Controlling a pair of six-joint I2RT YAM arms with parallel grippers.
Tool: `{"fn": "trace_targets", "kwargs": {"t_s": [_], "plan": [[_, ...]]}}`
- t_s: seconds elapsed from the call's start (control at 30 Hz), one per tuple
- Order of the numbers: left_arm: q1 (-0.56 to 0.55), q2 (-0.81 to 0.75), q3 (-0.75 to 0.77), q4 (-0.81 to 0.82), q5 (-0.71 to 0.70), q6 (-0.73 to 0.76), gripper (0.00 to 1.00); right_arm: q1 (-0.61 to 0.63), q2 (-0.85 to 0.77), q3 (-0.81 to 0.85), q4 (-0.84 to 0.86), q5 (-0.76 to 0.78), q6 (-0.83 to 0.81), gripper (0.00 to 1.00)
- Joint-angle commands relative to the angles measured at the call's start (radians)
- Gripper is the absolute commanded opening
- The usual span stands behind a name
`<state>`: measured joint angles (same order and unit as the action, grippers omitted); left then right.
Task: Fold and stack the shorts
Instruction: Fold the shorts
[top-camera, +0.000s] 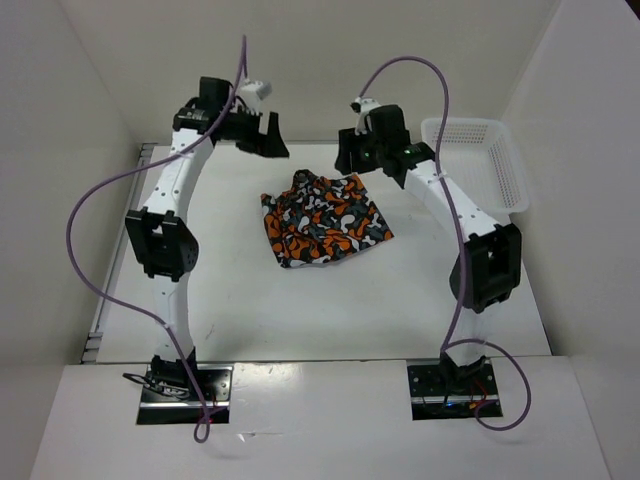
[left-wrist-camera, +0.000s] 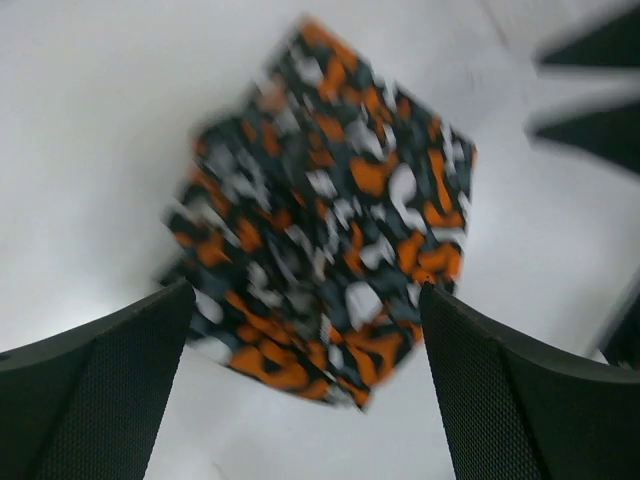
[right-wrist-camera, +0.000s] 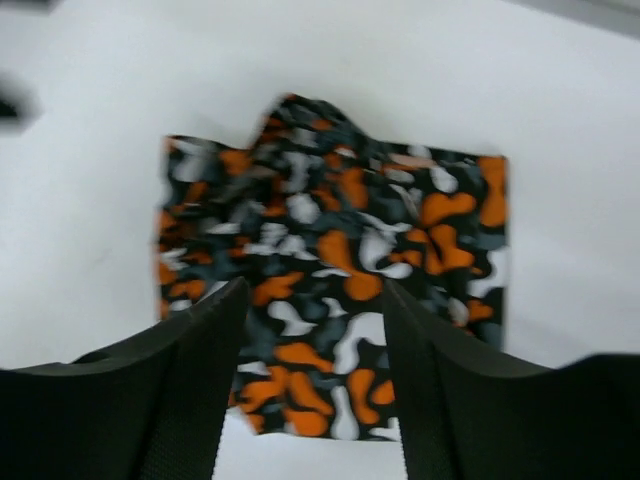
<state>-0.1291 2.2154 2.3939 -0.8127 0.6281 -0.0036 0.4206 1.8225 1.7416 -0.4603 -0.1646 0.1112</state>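
The shorts (top-camera: 325, 219), printed in orange, black, grey and white blotches, lie unfolded, loosely spread and rumpled, in the middle of the white table. They also show in the left wrist view (left-wrist-camera: 325, 210) and in the right wrist view (right-wrist-camera: 335, 260). My left gripper (top-camera: 268, 135) is raised above the table, to the far left of the shorts, open and empty (left-wrist-camera: 305, 330). My right gripper (top-camera: 352, 152) is raised just past the far edge of the shorts, open and empty (right-wrist-camera: 315, 330).
A white plastic mesh basket (top-camera: 478, 160) stands at the far right of the table, behind the right arm. White walls close in the table on the left, back and right.
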Motion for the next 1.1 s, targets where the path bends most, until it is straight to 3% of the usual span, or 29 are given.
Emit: {"fn": "trace_targets", "kwargs": {"t_s": [0.0,0.03,0.13,0.17,0.27,0.57,0.7,0.8,0.83,0.93,1.07], "plan": [[-0.061,-0.042,-0.246,-0.092,0.032,0.004,1.00,-0.060,0.107,-0.048,0.041,-0.004,-0.062,0.58],[-0.070,-0.051,-0.283,-0.092,0.018,0.004,1.00,-0.072,0.160,-0.010,0.051,-0.016,-0.082,0.58],[-0.107,-0.060,-0.369,-0.082,0.009,0.004,1.00,-0.094,0.254,0.120,0.041,-0.076,-0.155,0.68],[-0.118,-0.060,-0.401,-0.057,-0.016,0.004,1.00,-0.094,0.312,0.154,0.014,-0.110,-0.175,0.75],[-0.144,-0.069,-0.441,-0.001,-0.060,0.004,1.00,-0.094,0.392,0.242,-0.005,-0.236,-0.206,0.82],[-0.187,-0.059,-0.492,0.109,-0.275,0.004,0.97,-0.103,0.472,0.234,-0.005,-0.279,-0.226,0.87],[-0.187,-0.049,-0.513,0.136,-0.384,0.004,0.90,-0.103,0.527,0.234,0.015,-0.288,-0.171,0.72],[-0.187,-0.049,-0.524,0.147,-0.429,0.004,0.83,-0.103,0.554,0.257,0.026,-0.279,-0.159,0.47],[-0.187,-0.049,-0.536,0.156,-0.429,0.004,0.78,-0.103,0.554,0.268,0.035,-0.267,-0.159,0.34],[-0.187,-0.031,-0.546,0.156,-0.383,0.004,0.71,-0.103,0.563,0.292,0.035,-0.233,-0.159,0.17],[-0.187,-0.011,-0.526,0.168,-0.318,0.004,0.54,-0.123,0.543,0.302,0.035,-0.233,-0.159,0.13]]}}
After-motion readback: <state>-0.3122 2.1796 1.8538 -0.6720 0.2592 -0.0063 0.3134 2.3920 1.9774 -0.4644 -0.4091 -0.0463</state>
